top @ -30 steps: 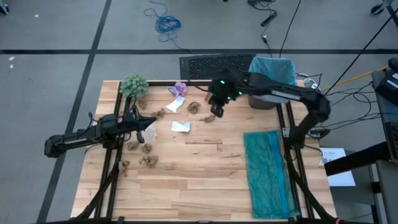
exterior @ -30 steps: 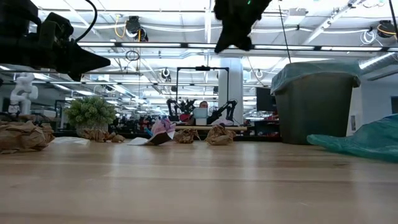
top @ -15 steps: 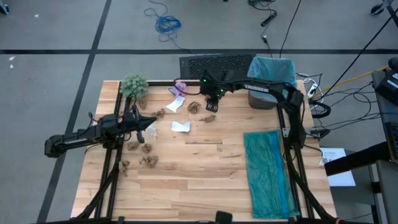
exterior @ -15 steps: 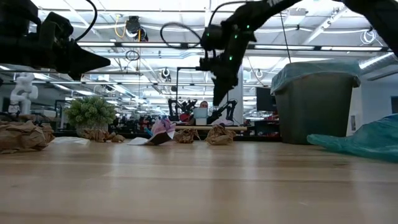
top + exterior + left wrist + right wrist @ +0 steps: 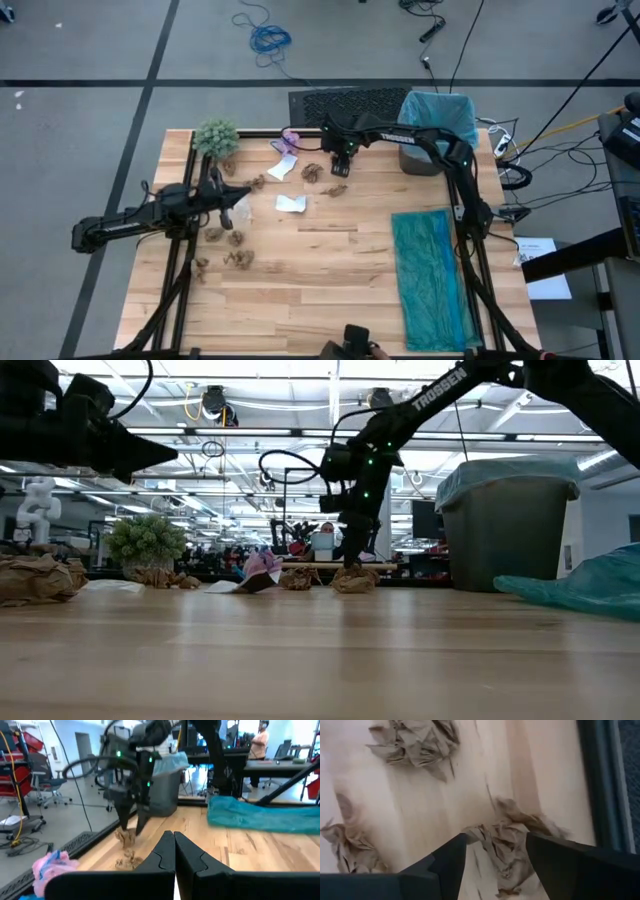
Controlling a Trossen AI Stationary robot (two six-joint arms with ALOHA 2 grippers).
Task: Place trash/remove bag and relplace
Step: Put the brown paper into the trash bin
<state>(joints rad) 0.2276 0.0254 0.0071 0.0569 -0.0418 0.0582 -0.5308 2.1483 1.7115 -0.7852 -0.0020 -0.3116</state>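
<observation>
The right gripper hung low over a brown wad near the tabletop's far edge, jaws open and straddling it, not closed on it. More trash lay scattered to the left. The left gripper hovered above those scraps, jaws closed and empty. The bag lined the bin at the far right corner.

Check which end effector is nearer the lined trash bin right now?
Right. The right end effector is open over a brown wad a short way left of the trash bin; the left end effector, shut, sits across the table.
</observation>
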